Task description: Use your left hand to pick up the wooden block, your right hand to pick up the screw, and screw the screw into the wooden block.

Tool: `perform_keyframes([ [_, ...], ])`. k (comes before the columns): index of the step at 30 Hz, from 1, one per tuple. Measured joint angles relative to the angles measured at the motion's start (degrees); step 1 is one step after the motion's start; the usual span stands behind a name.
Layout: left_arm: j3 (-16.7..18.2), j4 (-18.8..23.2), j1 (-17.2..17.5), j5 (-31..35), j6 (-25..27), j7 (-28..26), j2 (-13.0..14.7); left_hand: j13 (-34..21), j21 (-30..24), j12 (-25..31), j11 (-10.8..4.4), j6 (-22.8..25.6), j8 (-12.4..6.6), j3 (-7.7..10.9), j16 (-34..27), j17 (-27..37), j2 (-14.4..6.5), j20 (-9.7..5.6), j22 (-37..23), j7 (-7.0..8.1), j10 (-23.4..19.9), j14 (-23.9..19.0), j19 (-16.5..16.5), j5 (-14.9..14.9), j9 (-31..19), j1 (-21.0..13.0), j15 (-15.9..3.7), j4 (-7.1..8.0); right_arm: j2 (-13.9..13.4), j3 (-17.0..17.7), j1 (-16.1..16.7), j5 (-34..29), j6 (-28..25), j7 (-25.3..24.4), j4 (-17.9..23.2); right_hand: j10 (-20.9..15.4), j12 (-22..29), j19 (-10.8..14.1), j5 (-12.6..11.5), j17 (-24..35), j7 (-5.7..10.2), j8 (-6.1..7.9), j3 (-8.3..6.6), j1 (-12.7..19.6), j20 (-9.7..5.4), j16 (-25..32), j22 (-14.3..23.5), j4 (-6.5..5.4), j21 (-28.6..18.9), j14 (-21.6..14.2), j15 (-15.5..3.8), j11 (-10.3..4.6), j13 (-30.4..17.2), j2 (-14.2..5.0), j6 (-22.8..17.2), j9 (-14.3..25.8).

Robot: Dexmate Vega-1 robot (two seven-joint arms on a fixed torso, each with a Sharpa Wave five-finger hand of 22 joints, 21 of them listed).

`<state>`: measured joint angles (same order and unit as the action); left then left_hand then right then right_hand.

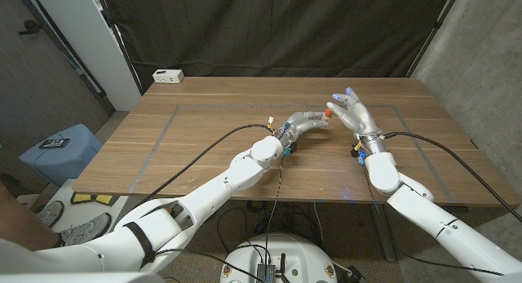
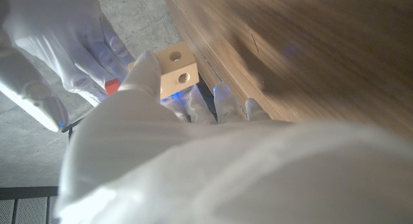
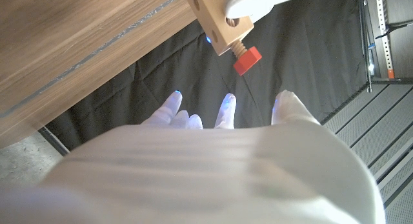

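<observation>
The left hand held the wooden block up over the wooden table, pinched between thumb and fingertips. The screw – red head, pale thread – stuck out of a hole in the block's side, partly in. The right hand was just beside the block, near the screw but not touching it. Its fingers were spread apart and held nothing. A white box sat at the table's far edge.
</observation>
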<state>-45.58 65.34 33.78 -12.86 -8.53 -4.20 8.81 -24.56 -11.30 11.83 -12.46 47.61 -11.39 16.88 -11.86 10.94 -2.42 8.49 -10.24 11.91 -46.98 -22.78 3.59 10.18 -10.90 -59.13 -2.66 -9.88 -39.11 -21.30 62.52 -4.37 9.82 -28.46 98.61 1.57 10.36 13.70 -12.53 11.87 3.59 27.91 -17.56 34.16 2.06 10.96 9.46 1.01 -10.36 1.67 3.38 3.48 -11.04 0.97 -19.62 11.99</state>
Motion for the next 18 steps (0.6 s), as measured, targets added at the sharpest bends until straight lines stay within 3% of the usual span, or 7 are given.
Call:
perform_keyframes([
  [14, 0.1, -1.3, -0.8, -0.4, -0.7, 1.1, -0.2, 0.0, 0.0, 0.0, 0.00, 0.0, -0.17, 0.25, 0.0, 0.0, 0.2, 0.00, 0.0, 0.00, 0.0, 0.0, 0.0, 0.0, 0.0, -0.4, 0.00, 0.25, -4.7, 1.4, 0.4, 0.6, -4.9, 4.3, 5.8, 0.3, 0.3, -0.3, -0.4, -0.2, 0.31, -0.45, 0.00, -0.5, 0.30, 0.0, 0.0, 0.00, 0.0, 0.3, 0.30, 0.30, 0.0, -0.08, 0.3, -0.3],
  [18, 0.2, -1.8, -1.0, -0.5, -0.8, 1.3, -0.3, 0.0, 0.0, 0.0, 0.00, 0.3, -0.27, 0.46, 0.0, 0.0, 0.3, -0.18, 0.0, 0.31, 0.0, 0.0, -0.2, 0.0, 0.1, -0.4, 0.00, 0.46, -6.3, 1.8, 0.5, 0.8, -8.5, 6.8, 7.6, 0.3, 0.2, -0.7, -0.8, -0.2, 0.31, -0.45, 0.00, -0.5, 0.72, 0.0, 0.0, 0.00, 0.0, 0.3, 0.30, 0.30, 0.0, -0.08, 0.3, -0.3],
])
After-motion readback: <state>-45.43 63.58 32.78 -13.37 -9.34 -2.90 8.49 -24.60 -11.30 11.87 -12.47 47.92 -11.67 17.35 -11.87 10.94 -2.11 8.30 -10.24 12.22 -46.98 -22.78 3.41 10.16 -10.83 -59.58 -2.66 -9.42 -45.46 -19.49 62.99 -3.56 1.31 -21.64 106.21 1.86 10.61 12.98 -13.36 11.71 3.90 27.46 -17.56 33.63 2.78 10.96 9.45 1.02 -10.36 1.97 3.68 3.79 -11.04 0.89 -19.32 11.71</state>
